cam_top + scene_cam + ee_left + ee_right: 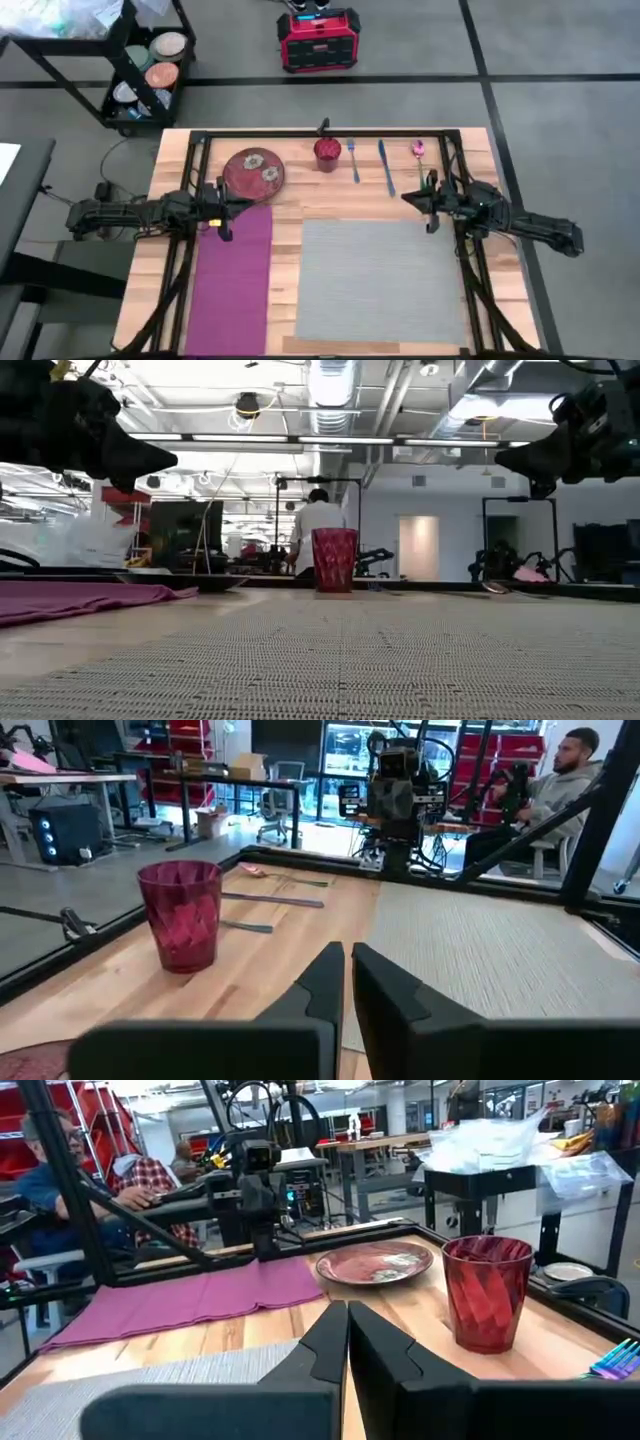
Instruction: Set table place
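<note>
Grey place [382, 282] between left tool [222, 211], right tool [429, 203].

Premises: a robotics lab or workshop. Evidence: exposed ceiling ducts [330, 385] and strip lighting, grey concrete floor [560, 60], red shelving [200, 735], workbenches with computers [60, 825], office chairs [285, 780], seated people [60, 1170] beyond the table.

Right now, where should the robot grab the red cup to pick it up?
Probably the red cup is best gripped across its side wall, just below the rim, coming in level from the left gripper's side. It stands upright, and tapers toward the base, so a high grip shouldn't slip.
</note>
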